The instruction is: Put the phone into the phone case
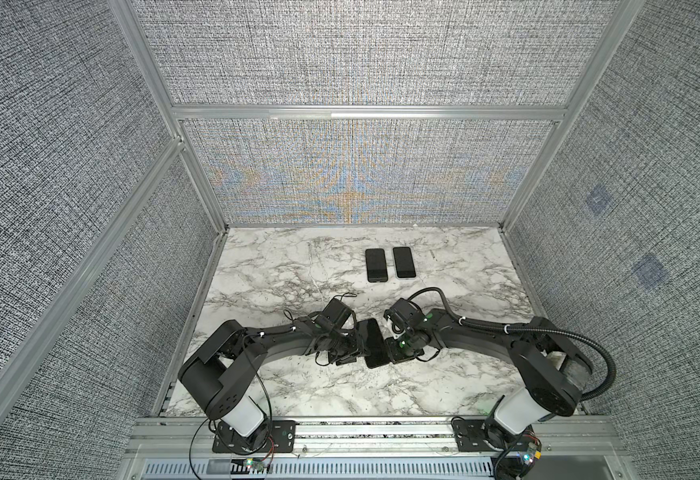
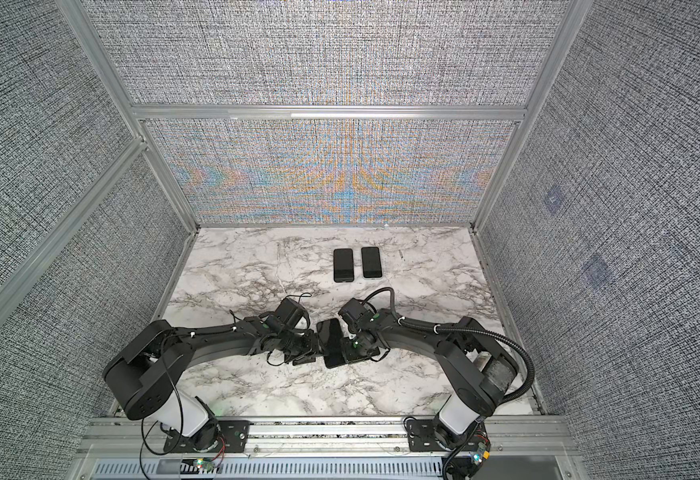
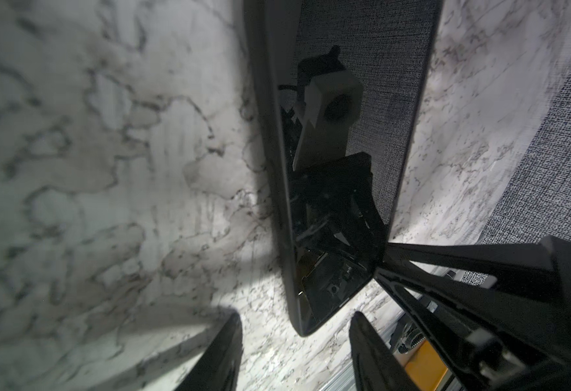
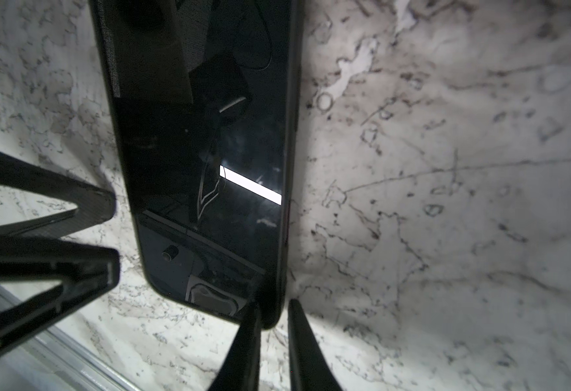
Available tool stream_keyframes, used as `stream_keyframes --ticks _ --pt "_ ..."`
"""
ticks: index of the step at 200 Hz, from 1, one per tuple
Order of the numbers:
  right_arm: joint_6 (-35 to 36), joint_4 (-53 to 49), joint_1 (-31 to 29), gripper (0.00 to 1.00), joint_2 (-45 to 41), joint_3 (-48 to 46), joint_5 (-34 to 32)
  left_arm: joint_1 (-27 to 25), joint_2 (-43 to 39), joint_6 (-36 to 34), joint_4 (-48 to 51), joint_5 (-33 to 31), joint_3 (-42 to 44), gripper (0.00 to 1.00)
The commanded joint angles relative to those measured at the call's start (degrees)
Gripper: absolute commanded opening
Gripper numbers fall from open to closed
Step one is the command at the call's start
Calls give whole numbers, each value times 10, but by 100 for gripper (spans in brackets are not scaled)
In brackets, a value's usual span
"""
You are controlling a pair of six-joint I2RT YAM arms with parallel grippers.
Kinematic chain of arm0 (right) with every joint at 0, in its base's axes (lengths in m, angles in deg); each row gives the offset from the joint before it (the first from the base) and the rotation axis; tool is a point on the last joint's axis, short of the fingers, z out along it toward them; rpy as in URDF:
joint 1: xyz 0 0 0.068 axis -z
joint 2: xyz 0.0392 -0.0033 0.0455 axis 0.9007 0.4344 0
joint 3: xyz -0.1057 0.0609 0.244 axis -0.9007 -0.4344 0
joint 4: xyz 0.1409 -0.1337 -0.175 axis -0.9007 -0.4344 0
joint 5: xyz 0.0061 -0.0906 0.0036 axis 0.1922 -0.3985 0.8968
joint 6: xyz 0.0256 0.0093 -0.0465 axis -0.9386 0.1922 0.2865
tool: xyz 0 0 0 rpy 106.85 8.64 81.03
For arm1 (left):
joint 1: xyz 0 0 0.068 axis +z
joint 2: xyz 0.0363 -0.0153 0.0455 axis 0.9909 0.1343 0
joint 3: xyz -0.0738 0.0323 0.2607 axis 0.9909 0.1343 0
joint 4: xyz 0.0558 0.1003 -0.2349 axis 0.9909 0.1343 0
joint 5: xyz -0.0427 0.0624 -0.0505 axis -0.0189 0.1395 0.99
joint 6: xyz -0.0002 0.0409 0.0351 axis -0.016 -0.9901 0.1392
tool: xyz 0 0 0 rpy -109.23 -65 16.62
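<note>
The right hand (image 4: 273,306) is almost closed, its fingers (image 4: 243,345) pinching one long edge of the phone (image 1: 375,343) near a corner. The left hand (image 3: 296,316) stands half open at the other long edge, clear of it. The phone is mid-surface (image 1: 281,266), between the arms. Whether it is in a case I cannot tell. Two dark slabs (image 1: 376,264) (image 1: 404,262) lie flat farther back.
</note>
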Motion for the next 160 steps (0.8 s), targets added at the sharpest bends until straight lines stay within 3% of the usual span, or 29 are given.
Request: stream_keyframes --ticks 1,55,82,160 --pt "1 -22 -3 19 7 -7 -28 1 -2 -6 10 -11 0 53" --pt "-4 -50 -12 21 -40 25 -48 20 -40 -3 21 -32 18 53" --pt "-8 -43 -24 33 -32 41 -62 40 -67 -6 43 -47 28 53" --pt "0 -61 -40 67 32 119 -94 86 -88 -49 95 -53 19 74"
